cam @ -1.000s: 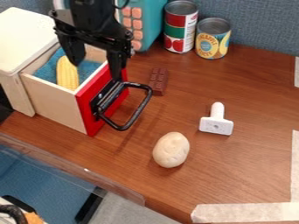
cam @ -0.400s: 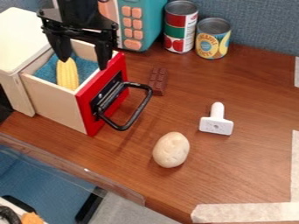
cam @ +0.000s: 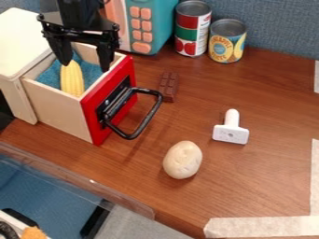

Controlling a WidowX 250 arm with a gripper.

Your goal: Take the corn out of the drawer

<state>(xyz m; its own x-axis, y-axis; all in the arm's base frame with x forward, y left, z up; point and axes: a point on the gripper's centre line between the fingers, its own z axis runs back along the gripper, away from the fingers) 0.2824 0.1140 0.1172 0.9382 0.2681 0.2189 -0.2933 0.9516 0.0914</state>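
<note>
My black gripper hangs open over the pulled-out drawer, its two fingers spread wide with nothing held between them. The yellow corn lies in the drawer on blue lining, just below and slightly left of the midpoint of the fingers. The left finger overlaps the corn's upper end in view; whether they touch cannot be told. The wooden drawer has a red front with a black handle facing right.
A brown chocolate bar, a white T-shaped object and a pale potato-like object lie on the table. Behind stand a teal toy, a red-labelled can and a yellow-labelled can.
The gripper has moved left from beside the drawer's red front to above the drawer, still open. The corn and drawer have stayed put.
</note>
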